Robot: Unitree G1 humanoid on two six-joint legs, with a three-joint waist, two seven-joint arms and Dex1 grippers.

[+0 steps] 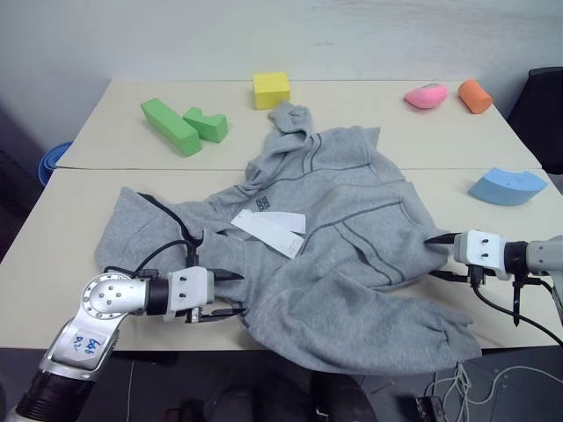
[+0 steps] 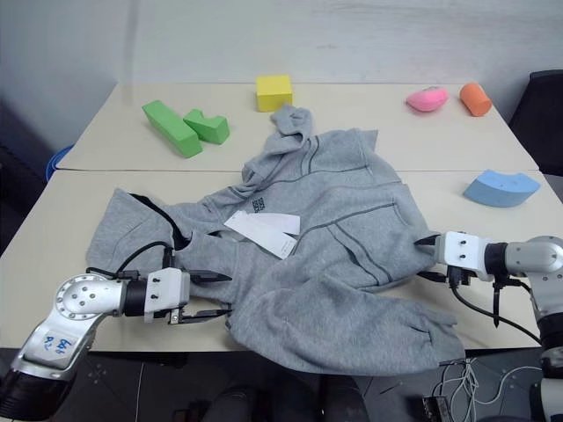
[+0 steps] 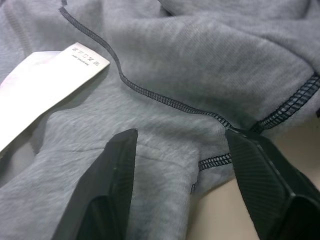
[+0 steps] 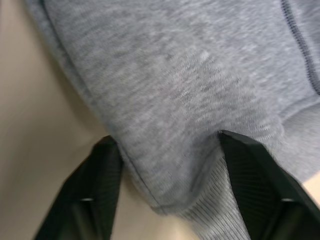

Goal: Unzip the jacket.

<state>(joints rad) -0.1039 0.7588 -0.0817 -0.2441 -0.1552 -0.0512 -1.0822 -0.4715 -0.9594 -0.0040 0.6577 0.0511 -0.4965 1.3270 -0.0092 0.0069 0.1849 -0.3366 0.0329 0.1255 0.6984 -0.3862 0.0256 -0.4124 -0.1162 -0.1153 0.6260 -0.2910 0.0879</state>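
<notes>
The light-grey hooded jacket (image 1: 343, 237) lies crumpled across the near half of the table (image 1: 70, 264), with its hood toward the left side. A white paper tag (image 1: 268, 230) rests on its middle, and a small dark logo sits just above the tag. My left gripper (image 1: 239, 293) is at the jacket's near-left edge. Its fingers (image 3: 115, 175) stand open, with a fold and a dark-stitched seam between them. My right gripper (image 1: 431, 257) is at the jacket's right edge. It is open too, and the ribbed hem (image 4: 170, 200) bulges between its fingers.
Foam blocks lie on the far table: two green ones (image 1: 171, 126), a yellow one (image 1: 271, 90), a pink one (image 1: 426, 96) and an orange one (image 1: 475, 96). A blue arch block (image 1: 507, 186) sits to the right of the jacket. The jacket's near part hangs over the table's front edge.
</notes>
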